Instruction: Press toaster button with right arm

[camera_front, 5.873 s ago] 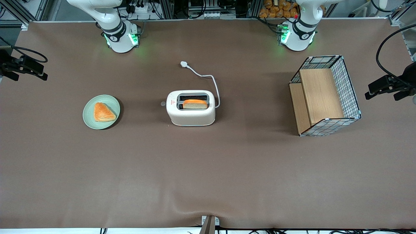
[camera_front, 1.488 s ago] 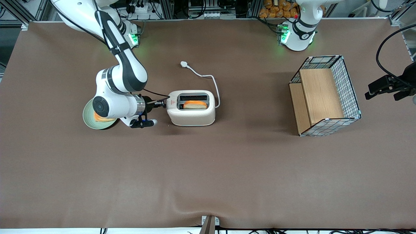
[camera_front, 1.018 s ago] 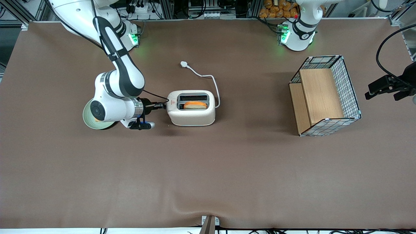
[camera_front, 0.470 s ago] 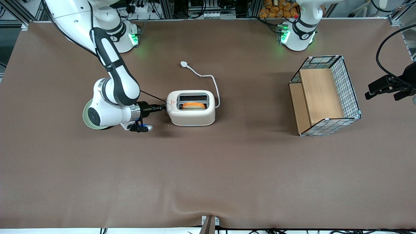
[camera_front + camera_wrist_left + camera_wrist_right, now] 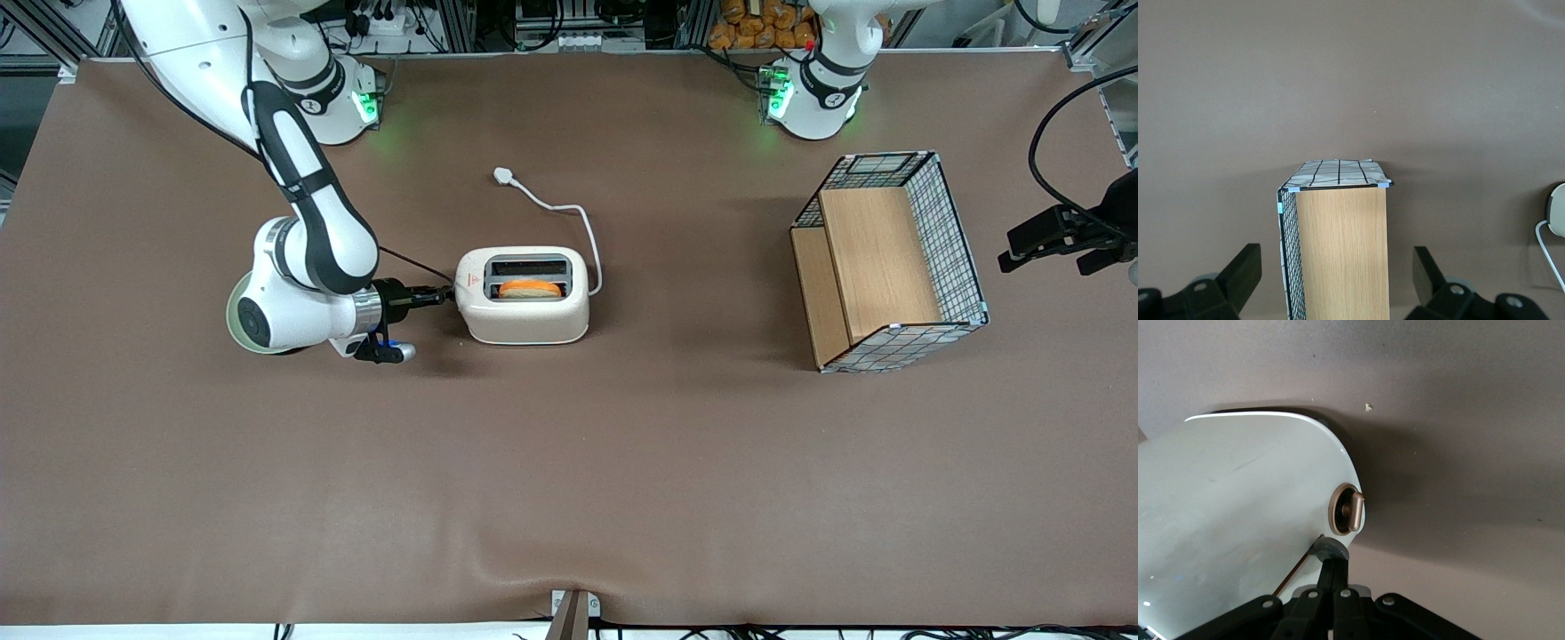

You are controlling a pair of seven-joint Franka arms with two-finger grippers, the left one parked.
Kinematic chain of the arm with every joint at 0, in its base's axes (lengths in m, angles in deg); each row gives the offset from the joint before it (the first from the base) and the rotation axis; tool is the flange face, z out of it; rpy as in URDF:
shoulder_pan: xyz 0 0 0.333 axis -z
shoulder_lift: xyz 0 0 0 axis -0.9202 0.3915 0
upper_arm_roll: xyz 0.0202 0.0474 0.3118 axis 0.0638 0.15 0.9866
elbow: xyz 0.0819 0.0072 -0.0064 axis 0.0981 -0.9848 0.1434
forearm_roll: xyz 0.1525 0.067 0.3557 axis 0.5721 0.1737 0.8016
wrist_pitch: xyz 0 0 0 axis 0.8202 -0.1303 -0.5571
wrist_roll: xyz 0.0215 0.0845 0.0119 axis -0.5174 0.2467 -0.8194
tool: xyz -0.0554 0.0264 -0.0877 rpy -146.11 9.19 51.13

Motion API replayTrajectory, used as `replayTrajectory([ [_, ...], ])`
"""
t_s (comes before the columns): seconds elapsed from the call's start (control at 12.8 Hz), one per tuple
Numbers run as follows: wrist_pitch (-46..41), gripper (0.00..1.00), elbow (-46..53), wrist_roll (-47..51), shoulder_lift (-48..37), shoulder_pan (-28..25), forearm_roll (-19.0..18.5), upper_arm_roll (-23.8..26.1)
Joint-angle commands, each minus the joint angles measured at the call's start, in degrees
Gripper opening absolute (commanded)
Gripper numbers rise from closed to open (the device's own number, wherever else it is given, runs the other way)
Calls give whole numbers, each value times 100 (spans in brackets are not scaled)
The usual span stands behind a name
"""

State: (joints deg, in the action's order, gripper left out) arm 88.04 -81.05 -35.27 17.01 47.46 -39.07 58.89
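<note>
The toaster (image 5: 523, 295) stands mid-table, nearer the edge with the arm bases, a slice sunk in one slot. The right arm (image 5: 302, 231) reaches in low; its gripper (image 5: 442, 291), fingers (image 5: 1333, 577) pressed together, touches the button (image 5: 1329, 549) at the toaster's narrow end.

A brown cloth-covered worktop (image 5: 569, 462) fills the frame. At mid-height toward the parked arm's end stands a black wire-mesh basket with a light wooden insert (image 5: 889, 262), also seen close from the left wrist (image 5: 1338, 247). Toward the working arm's end, only the rim of a pale green round plate (image 5: 232, 313) shows. An orange-crusted bread slice (image 5: 530, 288) sits mid-frame. A tiny pale speck (image 5: 1368, 407) lies on the worktop, nearer the front camera than the black hand (image 5: 442, 294).
</note>
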Motion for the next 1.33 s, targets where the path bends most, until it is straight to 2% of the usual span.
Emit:
replayTrajectory([
  [0.0,260,0,-4,-252,341,-64,236,85],
  [0.55,-249,0,189,-226,86,128,139,33],
  [0.78,-276,0,206,-130,-160,225,-212,24],
  [0.86,-320,5,215,-129,-213,304,-230,6],
  [0.94,-390,18,268,-129,-248,340,-308,-63],
  [1.02,-469,41,381,-129,-257,366,-509,-151],
  [1.1,-539,82,478,-156,-266,367,-720,-239],
  [1.17,-540,100,531,-191,-292,393,-870,-336],
  [1.25,-540,100,601,-200,-301,419,-967,-415],
])
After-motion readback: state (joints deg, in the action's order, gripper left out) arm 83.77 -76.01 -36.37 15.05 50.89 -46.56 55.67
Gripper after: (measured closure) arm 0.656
